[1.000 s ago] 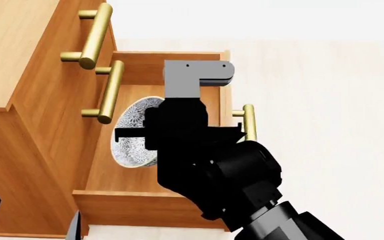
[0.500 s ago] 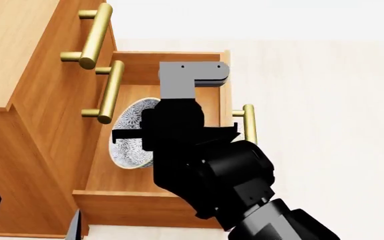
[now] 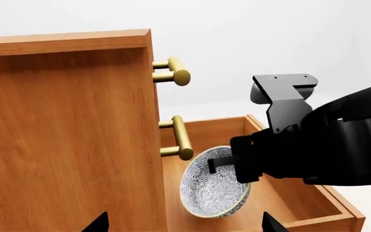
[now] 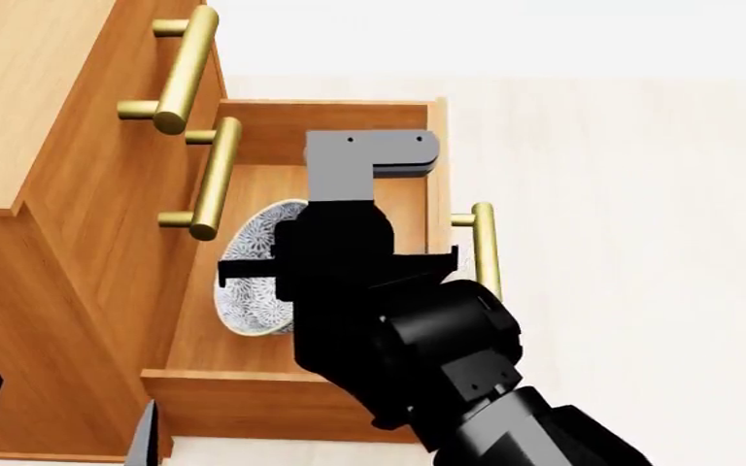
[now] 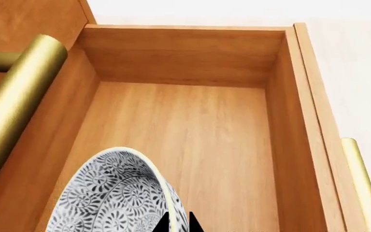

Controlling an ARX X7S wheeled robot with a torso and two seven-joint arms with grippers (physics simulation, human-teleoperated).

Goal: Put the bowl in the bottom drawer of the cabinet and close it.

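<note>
The cabinet (image 4: 75,194) stands at the left, and its bottom drawer (image 4: 205,335) is pulled out wide with its brass handle (image 4: 484,248) on the far front. The patterned white bowl (image 4: 246,282) is tipped on its side inside the drawer, close to the cabinet face. My right gripper (image 5: 178,223) is shut on the bowl (image 5: 108,193), one finger on each side of its rim. The left wrist view shows the bowl (image 3: 214,186) low over the drawer floor. My left gripper (image 4: 62,427) hangs open beside the cabinet's side (image 3: 69,135), holding nothing.
The two upper drawers are shut, and their brass handles (image 4: 186,68) (image 4: 214,180) stick out over the open drawer just above the bowl. The right arm's grey bracket (image 4: 366,160) sits above the drawer's middle. Pale floor (image 4: 632,243) lies beyond the drawer front.
The right arm has shifted slightly toward the cabinet and lower into the drawer, carrying the bowl with it. The left gripper has moved slightly forward.
</note>
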